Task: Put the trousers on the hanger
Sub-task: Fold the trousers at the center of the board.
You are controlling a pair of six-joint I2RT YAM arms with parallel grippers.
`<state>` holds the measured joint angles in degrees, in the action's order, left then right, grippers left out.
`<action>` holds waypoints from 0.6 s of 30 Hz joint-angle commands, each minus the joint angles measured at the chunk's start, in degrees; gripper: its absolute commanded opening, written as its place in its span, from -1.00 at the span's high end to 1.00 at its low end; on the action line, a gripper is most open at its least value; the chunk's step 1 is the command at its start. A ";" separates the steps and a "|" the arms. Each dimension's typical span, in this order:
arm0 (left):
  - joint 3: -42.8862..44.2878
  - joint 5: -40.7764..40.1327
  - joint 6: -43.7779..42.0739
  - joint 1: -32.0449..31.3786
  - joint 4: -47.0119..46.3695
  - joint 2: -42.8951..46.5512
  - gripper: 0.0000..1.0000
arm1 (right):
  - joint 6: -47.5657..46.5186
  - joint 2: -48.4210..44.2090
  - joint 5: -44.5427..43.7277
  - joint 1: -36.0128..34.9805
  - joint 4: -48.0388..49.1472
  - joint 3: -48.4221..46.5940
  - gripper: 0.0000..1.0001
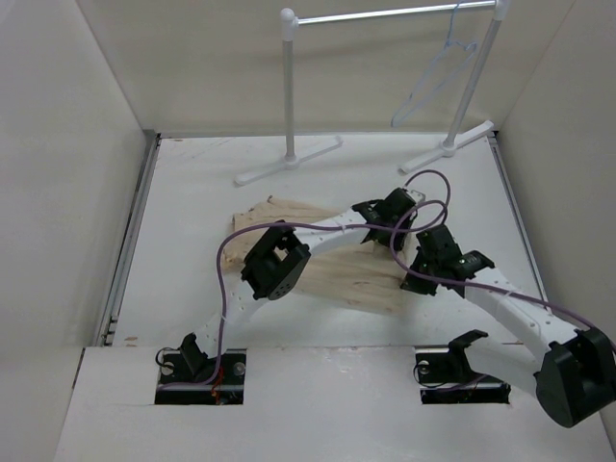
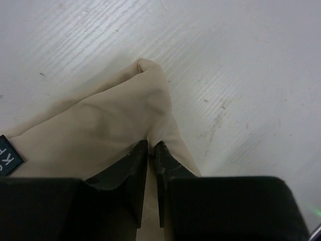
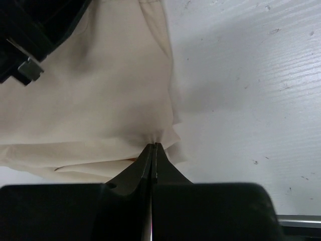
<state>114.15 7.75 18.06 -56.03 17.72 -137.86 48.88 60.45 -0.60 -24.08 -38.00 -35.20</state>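
The beige trousers lie folded and wrinkled on the white table in the middle of the top view. My left gripper is at their far right corner, shut on a fold of the trousers in the left wrist view. My right gripper is at their near right edge, shut on a pinch of the cloth in the right wrist view. The thin pale hanger hangs by its hook from the rail at the back right.
A white tube rack with a metal rail stands at the back of the table, its feet on the tabletop. White walls enclose the left, right and back. Purple cables loop over the arms.
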 commanded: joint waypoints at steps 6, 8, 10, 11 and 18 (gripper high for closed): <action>0.99 -14.43 -3.13 4.65 2.15 -1.01 0.83 | 0.86 -6.47 0.86 -0.93 -2.43 -0.75 1.00; 0.73 -14.69 -2.86 5.97 1.89 -0.74 0.83 | 1.13 -7.53 0.86 -1.02 -3.66 -0.57 1.00; 0.64 -14.69 -2.60 6.85 1.62 -0.57 0.83 | 1.13 -8.15 1.13 -1.02 -4.27 -0.40 1.00; 0.72 -14.60 -2.42 7.29 1.45 -0.48 0.83 | 1.13 -8.24 1.22 -1.02 -4.63 -0.22 1.00; -0.15 -11.79 -0.84 8.18 1.27 1.19 0.83 | -2.29 -3.86 0.60 -0.14 1.24 -3.55 0.62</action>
<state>114.43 -3.84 17.04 -47.09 17.04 -137.93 48.90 54.46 0.25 -24.43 -41.45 -35.09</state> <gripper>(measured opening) 0.090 0.160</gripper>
